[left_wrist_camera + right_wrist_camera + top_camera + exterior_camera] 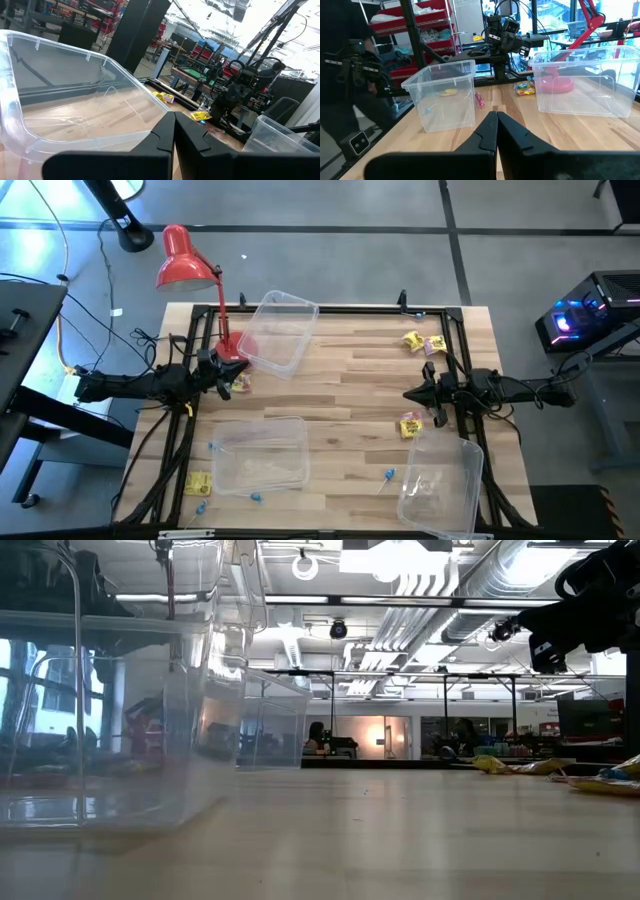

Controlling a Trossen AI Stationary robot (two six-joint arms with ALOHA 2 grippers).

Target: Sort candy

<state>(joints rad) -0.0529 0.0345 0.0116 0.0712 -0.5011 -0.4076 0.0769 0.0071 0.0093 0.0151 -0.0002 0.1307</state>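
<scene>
Candy lies scattered on the wooden table: yellow packets (425,342) at the far right, another yellow one (410,427) right of the middle, one (197,483) near the left front, and small blue pieces (388,473) along the front. A red-pink stick (480,99) and mixed pieces (525,88) lie close to my left arm. My left gripper (232,370) hovers shut at the table's left side, its fingers (174,125) together and holding nothing. Opposite it, at the right side, my right gripper (410,393) is shut too and holds nothing (496,122).
Three clear plastic bins stand on the table: one far left of centre (280,330), one at the near left (260,455), one at the near right (440,480). A red desk lamp (185,265) has its base (240,345) beside the far bin. A black frame runs round the table.
</scene>
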